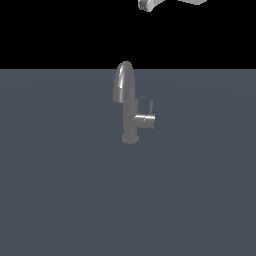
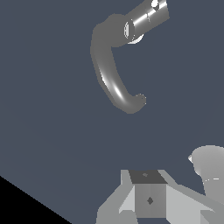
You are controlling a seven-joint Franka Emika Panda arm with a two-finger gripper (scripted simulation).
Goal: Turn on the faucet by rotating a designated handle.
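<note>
The faucet [image 1: 130, 107] stands upright on the dark grey floor, a grey metal tap with an arched spout [image 1: 124, 80] and a round base. Its side stub [image 1: 145, 120] points toward the exterior view's right, and the handle [image 1: 151, 107] rises from the stub's end as a thin rod. In the wrist view the faucet [image 2: 109, 74] is seen from above, with the stub [image 2: 146, 18] and the handle's end [image 2: 154, 5] near the frame's edge. My gripper [image 2: 148, 192] hangs well above the faucet and touches nothing. Its fingers show only as a grey block, so their gap is unclear.
The flat dark grey floor [image 1: 60, 190] spreads all around the faucet. A light grey piece of my arm [image 1: 150, 4] shows at the exterior view's upper edge, above the spout. A pale rounded arm part [image 2: 210, 173] sits beside the gripper.
</note>
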